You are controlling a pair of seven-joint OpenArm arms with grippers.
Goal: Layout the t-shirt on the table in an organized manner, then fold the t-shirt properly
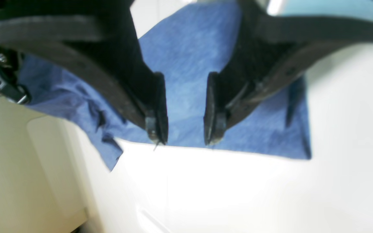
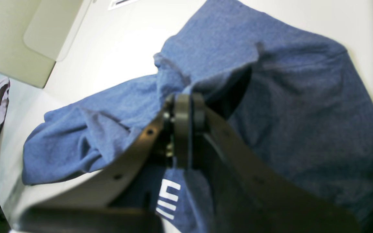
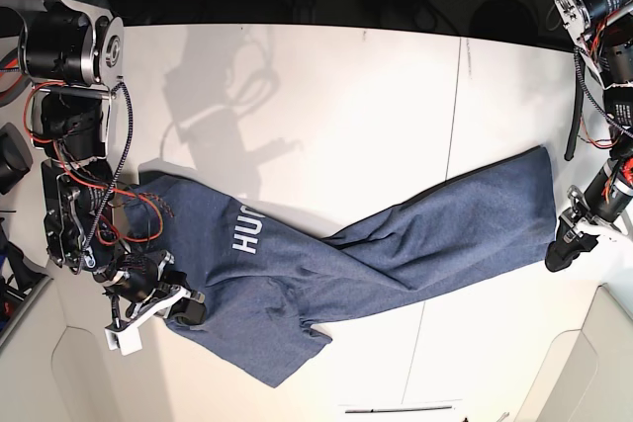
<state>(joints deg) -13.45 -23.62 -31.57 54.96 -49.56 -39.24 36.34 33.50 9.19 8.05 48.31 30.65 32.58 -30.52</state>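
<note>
Navy t-shirt [image 3: 326, 264] lies stretched across the tabletop [image 3: 326, 96], long axis running arm to arm; right fingers [image 2: 183, 106] pinch one bunched end, left fingers [image 1: 160, 106] hover parted just off the other.

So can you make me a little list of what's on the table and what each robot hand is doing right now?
t-shirt: blue, stretched slantwise, wrinkled, not folded yet
lettering: white, partly showing
table: white, holds the shirt
right gripper: shut, pinching a bunch of shirt fabric
left gripper: jaws apart, empty, at the shirt's edge
</note>
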